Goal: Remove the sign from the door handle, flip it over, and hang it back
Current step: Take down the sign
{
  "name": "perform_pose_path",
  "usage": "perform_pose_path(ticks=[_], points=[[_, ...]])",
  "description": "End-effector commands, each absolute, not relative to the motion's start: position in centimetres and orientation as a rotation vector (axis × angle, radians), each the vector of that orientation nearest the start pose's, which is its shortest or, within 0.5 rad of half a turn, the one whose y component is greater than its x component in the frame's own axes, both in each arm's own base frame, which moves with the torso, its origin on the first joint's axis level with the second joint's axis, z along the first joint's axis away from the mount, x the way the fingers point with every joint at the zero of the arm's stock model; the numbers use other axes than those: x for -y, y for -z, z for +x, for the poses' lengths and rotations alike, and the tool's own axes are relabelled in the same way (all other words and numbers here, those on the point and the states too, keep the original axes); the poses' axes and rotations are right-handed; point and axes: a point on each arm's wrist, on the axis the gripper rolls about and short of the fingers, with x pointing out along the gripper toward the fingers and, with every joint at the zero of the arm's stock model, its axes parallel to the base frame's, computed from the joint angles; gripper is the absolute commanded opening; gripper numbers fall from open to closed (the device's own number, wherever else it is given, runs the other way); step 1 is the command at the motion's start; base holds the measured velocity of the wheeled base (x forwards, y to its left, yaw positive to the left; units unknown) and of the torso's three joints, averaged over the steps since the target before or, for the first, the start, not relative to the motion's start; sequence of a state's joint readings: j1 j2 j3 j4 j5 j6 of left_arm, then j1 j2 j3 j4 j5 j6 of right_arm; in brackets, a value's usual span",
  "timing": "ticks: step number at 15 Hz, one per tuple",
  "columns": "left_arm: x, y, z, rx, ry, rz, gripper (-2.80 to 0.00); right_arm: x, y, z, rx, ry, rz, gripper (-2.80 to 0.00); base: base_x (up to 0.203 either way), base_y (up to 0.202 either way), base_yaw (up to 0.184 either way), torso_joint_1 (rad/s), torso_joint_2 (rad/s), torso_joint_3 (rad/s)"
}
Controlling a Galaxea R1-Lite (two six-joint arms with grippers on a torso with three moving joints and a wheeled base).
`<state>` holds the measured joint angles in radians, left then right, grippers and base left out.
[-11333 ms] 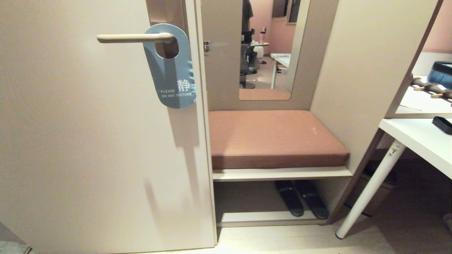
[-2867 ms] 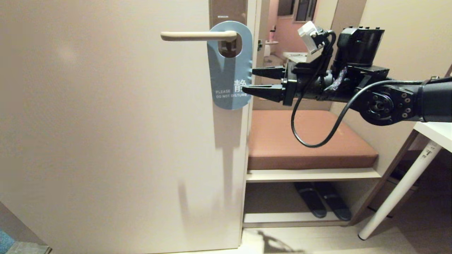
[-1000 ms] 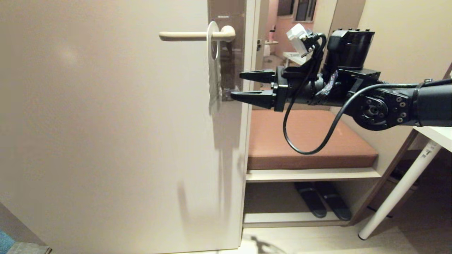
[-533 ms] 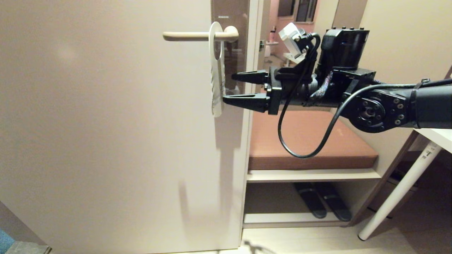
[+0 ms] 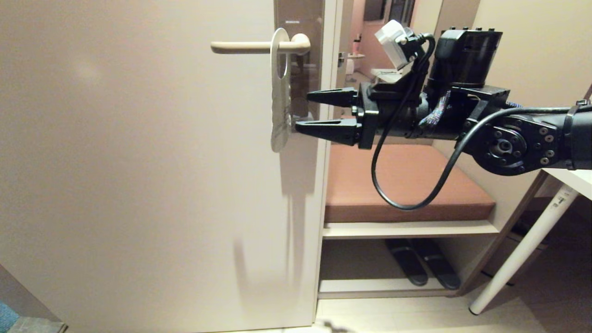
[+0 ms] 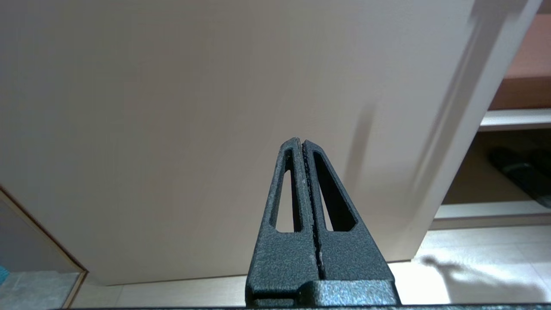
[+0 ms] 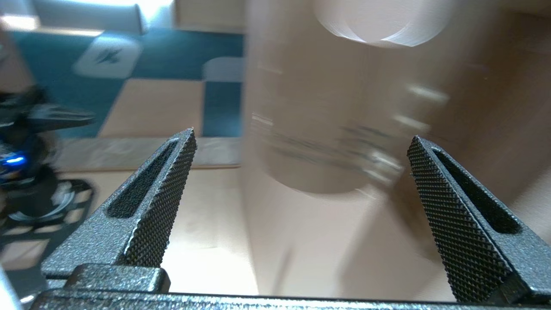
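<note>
Two grippers to log, and only one of them reaches your head view. Starting at the left there: the cream door (image 5: 138,162), then the door handle (image 5: 252,46) running level to its knuckle on the brownish backplate (image 5: 300,18). The sign (image 5: 280,99) hangs on that lever by its hole, turned nearly edge-on to you, pale side showing, lower end free. Just right of it sits the right gripper (image 5: 303,111), level and aimed at the sign, fingers spread wide with nothing between them; the lower tip is right at the sign's edge, and you cannot tell contact from here. Further right, a brown bench cushion (image 5: 407,185) and dark slippers (image 5: 423,268) below it. The right wrist view adds the sign's broad face (image 7: 327,142), blurred, in the gap between the fingers. Only the left wrist view gives you the left gripper (image 6: 302,144): fingers pressed together, empty, low before the door (image 6: 172,107).
</note>
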<state>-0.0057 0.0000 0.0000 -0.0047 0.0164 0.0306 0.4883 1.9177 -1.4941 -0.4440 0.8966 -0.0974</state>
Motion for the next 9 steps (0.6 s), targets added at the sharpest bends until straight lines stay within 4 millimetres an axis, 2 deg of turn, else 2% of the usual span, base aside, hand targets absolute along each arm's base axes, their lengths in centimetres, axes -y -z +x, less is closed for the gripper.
perform_pose_path(ticks=[1, 9], points=[[-0.1, -7.6, -2.3, 0.003, -0.011, 0.031, -2.8, -19.1, -28.7, 32.3, 0.098, -1.386, -0.088, 0.0, 0.0, 0.0, 0.0, 0.0, 0.0, 0.0], [-0.1, -7.6, -2.3, 0.004, -0.011, 0.031, -2.8, -18.5, -30.4, 27.5, -0.045, -1.428, -0.045, 0.0, 0.0, 0.0, 0.0, 0.0, 0.0, 0.0]])
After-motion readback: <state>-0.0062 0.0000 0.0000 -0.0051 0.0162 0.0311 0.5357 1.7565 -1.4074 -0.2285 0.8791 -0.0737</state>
